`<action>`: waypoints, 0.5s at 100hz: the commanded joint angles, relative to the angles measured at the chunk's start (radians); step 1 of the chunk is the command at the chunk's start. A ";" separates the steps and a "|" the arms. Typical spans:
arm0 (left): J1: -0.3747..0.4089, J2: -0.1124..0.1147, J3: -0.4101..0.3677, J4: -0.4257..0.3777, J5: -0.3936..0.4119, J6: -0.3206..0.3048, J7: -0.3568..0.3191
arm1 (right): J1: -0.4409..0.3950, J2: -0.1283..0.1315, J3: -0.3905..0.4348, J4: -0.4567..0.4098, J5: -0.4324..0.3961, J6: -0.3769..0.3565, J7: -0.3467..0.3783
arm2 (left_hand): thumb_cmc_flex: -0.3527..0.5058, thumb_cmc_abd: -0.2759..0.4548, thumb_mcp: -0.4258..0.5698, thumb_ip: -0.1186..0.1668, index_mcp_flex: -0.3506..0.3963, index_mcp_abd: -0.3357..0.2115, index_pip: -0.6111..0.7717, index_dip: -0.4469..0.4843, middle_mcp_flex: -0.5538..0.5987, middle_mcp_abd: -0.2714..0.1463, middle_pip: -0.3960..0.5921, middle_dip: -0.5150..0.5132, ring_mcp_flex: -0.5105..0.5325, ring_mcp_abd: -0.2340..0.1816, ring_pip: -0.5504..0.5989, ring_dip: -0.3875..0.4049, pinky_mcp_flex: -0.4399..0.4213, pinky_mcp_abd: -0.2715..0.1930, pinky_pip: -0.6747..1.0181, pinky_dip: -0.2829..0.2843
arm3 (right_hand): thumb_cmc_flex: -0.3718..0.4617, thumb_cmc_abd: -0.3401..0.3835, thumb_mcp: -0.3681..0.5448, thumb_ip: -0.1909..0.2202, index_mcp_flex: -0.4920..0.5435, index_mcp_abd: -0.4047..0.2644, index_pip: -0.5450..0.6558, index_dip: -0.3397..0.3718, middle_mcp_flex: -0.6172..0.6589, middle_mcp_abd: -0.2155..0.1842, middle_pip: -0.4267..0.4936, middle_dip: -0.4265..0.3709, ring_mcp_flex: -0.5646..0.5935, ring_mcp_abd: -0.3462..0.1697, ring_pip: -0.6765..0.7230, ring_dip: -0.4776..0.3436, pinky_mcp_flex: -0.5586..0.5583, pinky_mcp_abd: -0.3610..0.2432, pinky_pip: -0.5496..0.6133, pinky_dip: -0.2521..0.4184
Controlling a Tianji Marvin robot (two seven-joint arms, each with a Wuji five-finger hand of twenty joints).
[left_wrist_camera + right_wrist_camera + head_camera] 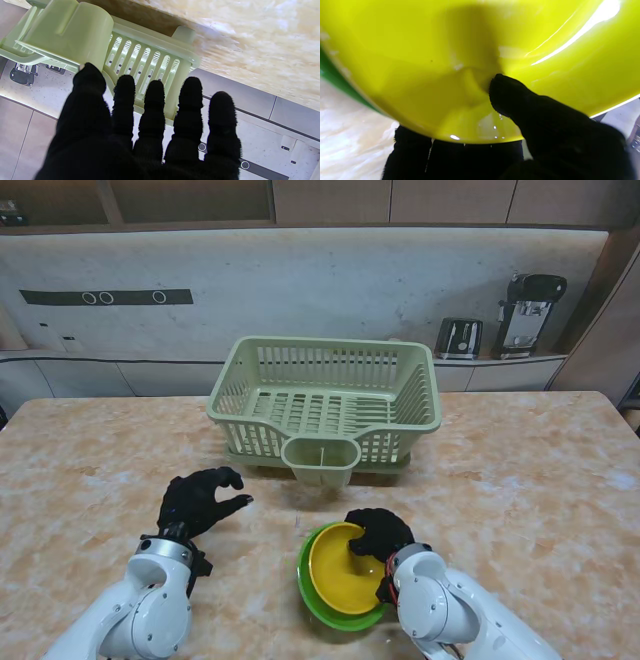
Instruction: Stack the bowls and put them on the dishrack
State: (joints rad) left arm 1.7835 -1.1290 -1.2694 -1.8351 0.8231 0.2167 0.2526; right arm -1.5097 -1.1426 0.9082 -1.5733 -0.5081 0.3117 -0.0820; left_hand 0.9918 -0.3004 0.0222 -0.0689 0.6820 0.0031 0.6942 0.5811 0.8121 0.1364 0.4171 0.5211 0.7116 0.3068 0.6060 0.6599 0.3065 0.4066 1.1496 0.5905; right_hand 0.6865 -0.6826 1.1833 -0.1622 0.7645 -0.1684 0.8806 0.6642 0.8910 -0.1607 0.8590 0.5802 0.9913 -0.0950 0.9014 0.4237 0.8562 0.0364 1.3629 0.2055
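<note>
A yellow bowl (340,572) sits nested inside a green bowl (312,588) near me, right of centre. My right hand (380,532) is shut on the yellow bowl's rim, thumb inside the yellow bowl (470,62) and fingers (412,155) under it. A strip of the green bowl (335,80) shows behind it. The pale green dishrack (330,398) stands empty farther from me at the table's middle. My left hand (198,500) hovers over the table left of the bowls, fingers spread and holding nothing. The left hand's fingers (155,112) point toward the dishrack (140,60).
The dishrack's cutlery cup (320,458) juts toward me from its front wall. A toaster (459,337) and a coffee machine (527,312) stand on the counter behind the table. The marble table (540,480) extends wide on both sides.
</note>
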 commanded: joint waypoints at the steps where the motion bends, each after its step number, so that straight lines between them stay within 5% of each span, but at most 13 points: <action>1: 0.006 -0.003 -0.001 -0.004 0.001 -0.002 -0.010 | -0.023 -0.006 0.005 -0.018 -0.018 -0.014 0.005 | 0.013 -0.016 -0.003 0.026 -0.012 -0.028 0.016 0.000 0.022 -0.016 0.018 0.017 0.015 -0.006 0.013 0.013 0.000 -0.013 0.022 0.017 | 0.178 0.078 0.074 0.054 0.195 -0.192 0.209 0.150 0.044 -0.064 0.042 0.025 0.047 -0.050 0.089 0.035 0.026 -0.025 0.049 0.024; 50: 0.008 -0.003 -0.001 -0.008 0.009 0.008 -0.013 | -0.089 -0.006 0.074 -0.106 -0.138 -0.098 -0.105 | 0.014 -0.017 -0.002 0.026 -0.012 -0.029 0.023 -0.004 0.022 -0.015 0.019 0.017 0.016 -0.007 0.014 0.013 0.000 -0.013 0.023 0.017 | 0.177 0.063 0.093 0.044 0.244 -0.201 0.200 0.141 0.088 -0.075 0.030 0.034 0.083 -0.050 0.109 0.052 0.072 -0.041 0.078 0.040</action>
State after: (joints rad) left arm 1.7840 -1.1291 -1.2695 -1.8353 0.8254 0.2201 0.2524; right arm -1.5909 -1.1427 0.9758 -1.6499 -0.6466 0.2232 -0.1859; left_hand 0.9918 -0.3004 0.0222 -0.0689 0.6821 0.0024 0.6984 0.5811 0.8123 0.1361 0.4177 0.5213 0.7117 0.3066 0.6065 0.6600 0.3069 0.4063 1.1497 0.5905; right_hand 0.6917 -0.7420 1.1827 -0.1628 0.8030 -0.1702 0.8798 0.6719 0.9425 -0.1637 0.8715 0.5922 0.9925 -0.0779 0.9112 0.4237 0.8992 0.0332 1.3951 0.2256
